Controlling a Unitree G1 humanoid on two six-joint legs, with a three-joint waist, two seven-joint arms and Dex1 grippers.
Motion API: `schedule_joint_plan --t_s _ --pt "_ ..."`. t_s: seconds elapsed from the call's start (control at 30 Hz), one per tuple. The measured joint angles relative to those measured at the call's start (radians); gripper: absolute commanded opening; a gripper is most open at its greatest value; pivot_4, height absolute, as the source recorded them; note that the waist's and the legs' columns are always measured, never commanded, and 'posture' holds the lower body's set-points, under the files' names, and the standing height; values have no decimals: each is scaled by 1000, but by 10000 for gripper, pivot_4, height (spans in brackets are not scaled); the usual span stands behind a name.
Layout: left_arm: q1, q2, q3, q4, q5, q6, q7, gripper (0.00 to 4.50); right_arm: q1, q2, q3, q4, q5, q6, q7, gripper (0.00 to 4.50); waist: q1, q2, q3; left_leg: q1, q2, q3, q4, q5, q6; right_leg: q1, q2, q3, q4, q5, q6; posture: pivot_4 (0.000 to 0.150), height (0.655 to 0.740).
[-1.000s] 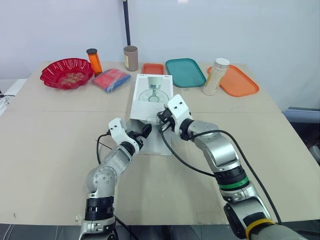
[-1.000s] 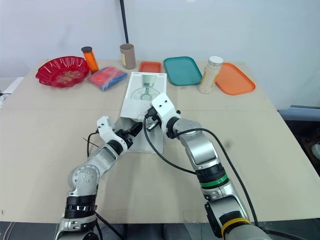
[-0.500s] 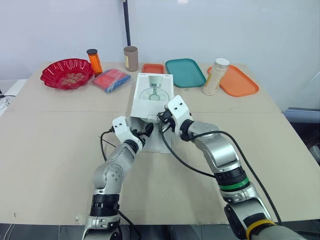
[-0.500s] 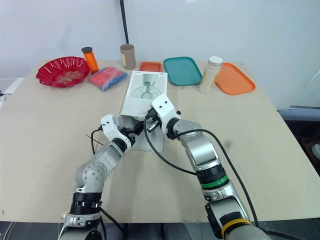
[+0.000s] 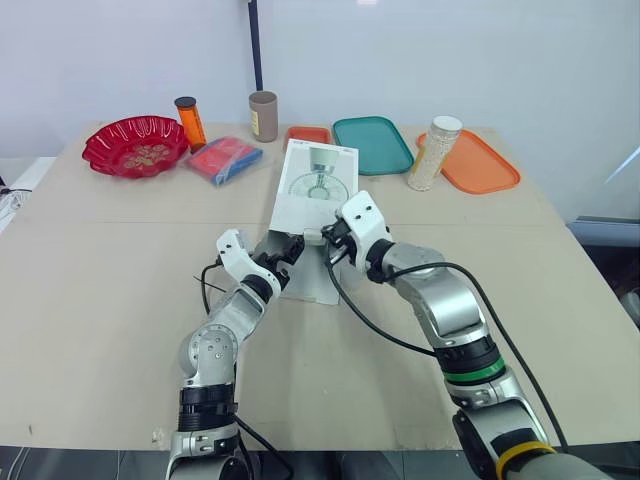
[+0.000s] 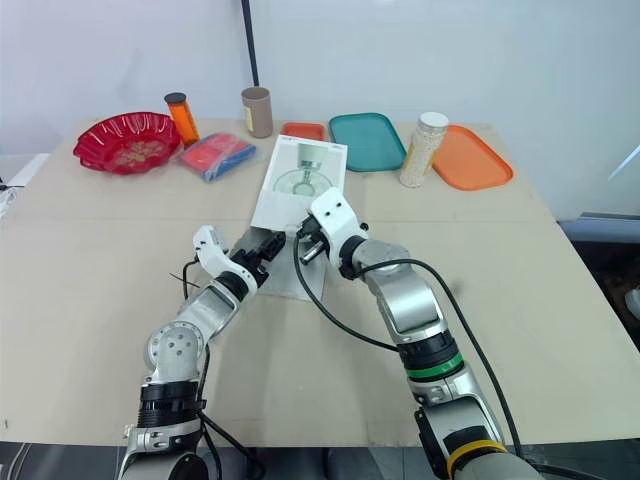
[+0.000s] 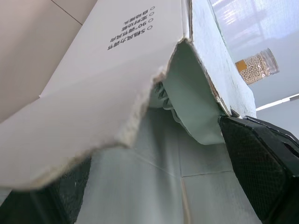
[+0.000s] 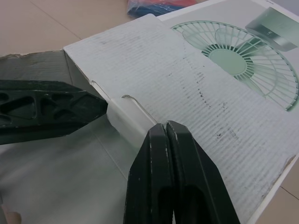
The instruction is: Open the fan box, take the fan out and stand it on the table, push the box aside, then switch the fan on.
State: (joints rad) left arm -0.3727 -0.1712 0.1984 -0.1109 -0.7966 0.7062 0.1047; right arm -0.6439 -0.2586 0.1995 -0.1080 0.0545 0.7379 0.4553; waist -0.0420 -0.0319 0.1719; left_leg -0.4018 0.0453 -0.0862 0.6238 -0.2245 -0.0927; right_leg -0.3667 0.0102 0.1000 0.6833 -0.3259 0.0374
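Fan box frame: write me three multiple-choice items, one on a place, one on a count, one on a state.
1. Where does the jar stand?
A at the near left corner; B at the near edge; C by the orange tray
2. How many trays lie along the far edge?
A one; B three; C five
3. The box's near end is:
A open; B taped shut; C crushed flat

Key:
1 C, the jar stands at the orange tray's left rim.
2 B, a small orange tray, a teal tray and the orange tray.
3 A, the left wrist view looks inside past a lifted flap.
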Motion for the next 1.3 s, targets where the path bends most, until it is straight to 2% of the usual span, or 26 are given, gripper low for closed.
schedule_joint_plan --t_s 0.4,0.53,0.87,1.1,1.3 --pt "3 0 0 -11 -2 -1 -1 44126 -8 -25 -42 -102 38 66 1 0 0 1 3 -5 0 0 0 0 0 -5 0 0 0 0 0 1500 7400" --pt "13 8 3 -54 -31 13 7 44126 -68 0 -47 7 36 -5 -23 0 -3 1 3 -5 0 0 0 0 0 -5 0 0 0 0 -1 1500 7400" --pt "53 43 45 -156 -93 -4 36 44126 -81 16 -35 194 16 -154 -21 0 -3 1 3 -4 1 1 1 0 0 -4 0 1 0 1 -1 1500 7400" --pt "76 54 68 -224 -267 29 44 44126 -86 15 -30 223 1 -197 -8 0 -3 1 3 -4 1 1 1 0 0 -3 0 1 0 1 0 1500 7400" --pt "106 74 13 -234 -419 118 80 44126 -90 15 -27 235 -10 -211 2 0 -3 1 3 -3 1 1 2 0 0 -3 0 1 0 1 0 1500 7400"
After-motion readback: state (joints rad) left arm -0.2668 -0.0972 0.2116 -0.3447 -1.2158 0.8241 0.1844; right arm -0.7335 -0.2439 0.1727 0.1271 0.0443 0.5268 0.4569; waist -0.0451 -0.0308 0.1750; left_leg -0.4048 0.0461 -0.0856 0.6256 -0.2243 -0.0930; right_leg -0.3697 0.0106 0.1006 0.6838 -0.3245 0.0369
